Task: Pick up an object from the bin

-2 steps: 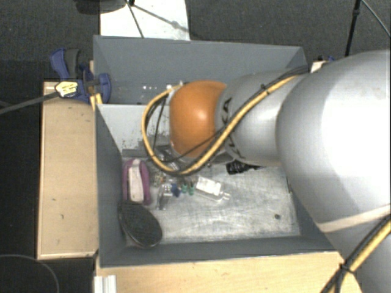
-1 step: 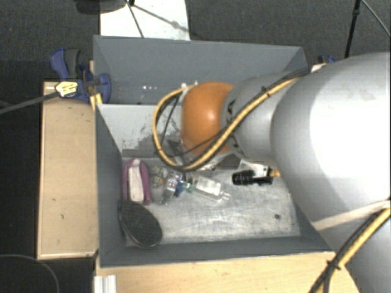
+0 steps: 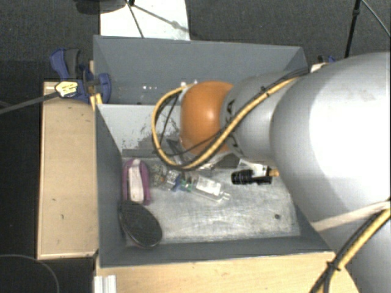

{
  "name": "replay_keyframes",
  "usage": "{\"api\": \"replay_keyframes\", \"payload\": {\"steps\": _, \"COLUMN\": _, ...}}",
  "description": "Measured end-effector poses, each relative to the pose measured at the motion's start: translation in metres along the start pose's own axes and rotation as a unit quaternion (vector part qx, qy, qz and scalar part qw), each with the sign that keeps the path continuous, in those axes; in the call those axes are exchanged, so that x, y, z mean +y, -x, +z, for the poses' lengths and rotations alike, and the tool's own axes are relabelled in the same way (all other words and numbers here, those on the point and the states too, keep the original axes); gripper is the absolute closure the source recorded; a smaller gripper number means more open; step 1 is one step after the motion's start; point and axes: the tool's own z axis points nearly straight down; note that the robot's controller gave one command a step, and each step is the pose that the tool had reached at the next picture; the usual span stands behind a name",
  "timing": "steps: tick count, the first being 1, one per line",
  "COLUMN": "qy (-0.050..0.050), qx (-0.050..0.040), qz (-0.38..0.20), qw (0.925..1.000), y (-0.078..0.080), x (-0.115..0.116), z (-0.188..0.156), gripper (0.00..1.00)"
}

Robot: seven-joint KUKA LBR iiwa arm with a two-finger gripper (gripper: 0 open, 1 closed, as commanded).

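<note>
Camera view: my orange wrist cover (image 3: pixel 204 121) hangs near the clear bottle (image 3: pixel 208 188); probably the approach step. I cannot tell the gripper's state. Next, lower squarely.

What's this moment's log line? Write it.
arm over bin middle | nearest: clear bottle | grasp: unclear | others: purple case, black disc, black marker

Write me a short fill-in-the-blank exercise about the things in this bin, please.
The oval disc in the near-left corner of the bin is coloured ____.
In the view, the clear bottle lies to the ____ of the purple object.
The rounded cover on the arm's wrist is coloured ____.
Missing words: black; right; orange.
</note>
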Motion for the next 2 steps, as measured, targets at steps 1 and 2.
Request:
{"api": "replay_keyframes", "payload": {"steps": 1, "qy": 0.002, "qx": -0.0043, "qz": -0.006, "qw": 1.0, "y": 0.0121, "x": 0.0122, "z": -0.1267, "gripper": 1.0}}
{"api": "replay_keyframes", "payload": {"steps": 2, "qy": -0.001, "qx": -0.0006, "qz": -0.005, "qw": 1.0, "y": 0.0105, "x": 0.0106, "z": -0.1216, "gripper": 0.0}}
